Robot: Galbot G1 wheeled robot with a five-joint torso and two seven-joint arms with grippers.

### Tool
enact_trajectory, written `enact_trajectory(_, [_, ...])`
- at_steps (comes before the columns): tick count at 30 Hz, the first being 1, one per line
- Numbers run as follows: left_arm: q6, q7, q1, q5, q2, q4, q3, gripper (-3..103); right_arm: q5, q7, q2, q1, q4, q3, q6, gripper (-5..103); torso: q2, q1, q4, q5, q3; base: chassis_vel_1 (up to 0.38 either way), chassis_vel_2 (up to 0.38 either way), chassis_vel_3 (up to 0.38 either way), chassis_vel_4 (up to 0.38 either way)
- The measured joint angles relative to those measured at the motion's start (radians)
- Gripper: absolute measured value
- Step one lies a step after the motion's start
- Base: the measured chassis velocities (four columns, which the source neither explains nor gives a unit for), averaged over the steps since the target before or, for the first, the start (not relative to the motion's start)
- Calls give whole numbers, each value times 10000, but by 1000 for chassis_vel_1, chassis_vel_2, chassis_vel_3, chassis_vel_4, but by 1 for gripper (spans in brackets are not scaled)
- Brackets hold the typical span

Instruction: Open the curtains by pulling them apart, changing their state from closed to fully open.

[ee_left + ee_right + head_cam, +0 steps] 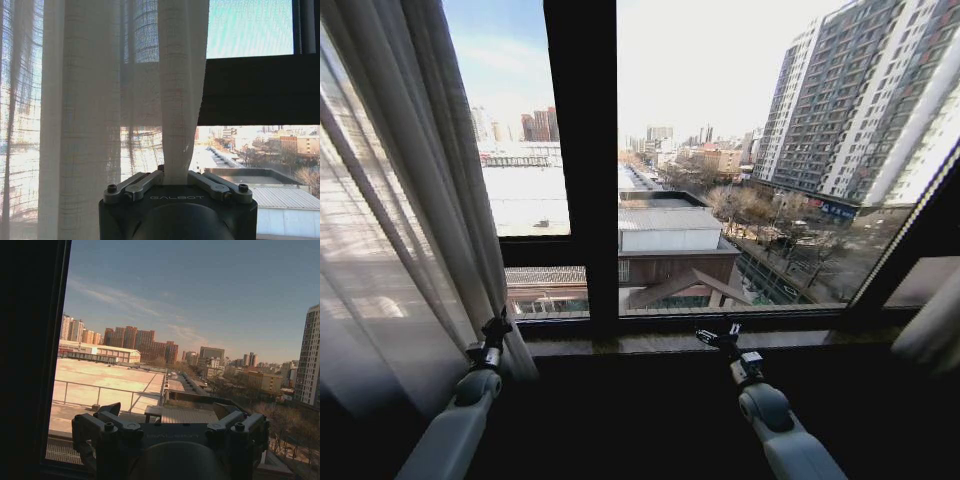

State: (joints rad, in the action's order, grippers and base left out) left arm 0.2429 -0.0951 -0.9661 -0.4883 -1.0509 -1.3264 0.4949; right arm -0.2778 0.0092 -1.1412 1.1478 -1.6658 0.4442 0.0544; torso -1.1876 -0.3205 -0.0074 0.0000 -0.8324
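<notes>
Task nearly complete: the curtains (390, 200) are drawn aside, baring the window (720, 150). The left hand (495, 325) is clenched on a fold of the left panel rising directly above it. The right hand (720, 337), fingers spread and empty, hovers by the sill (650, 343), with the right panel bunched well off to its outer side. No containers present.

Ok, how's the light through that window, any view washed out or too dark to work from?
Head view: bright sky, sill and room near black, edges bend fisheye-style. Left wrist view: the sheer white pleated curtain is backlit, weave clear, left gripper shut on a fold. Right wrist view: right gripper in shadow, dark window frame silhouetted.
</notes>
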Motion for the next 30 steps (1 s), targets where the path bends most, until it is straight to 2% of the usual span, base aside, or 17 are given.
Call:
enact_trajectory(16, [105,-7,-20,-11,142,47,78,0,0,0,0,0,1,0,0,100,0,0,-1,2,0,34,38,-35,-40])
enact_trajectory(30, [282,-9,-189,17,17,123,240,0,0,0,-1,0,0,0,0,100,1,-3,3,0,-2,233,251,-231,-235])
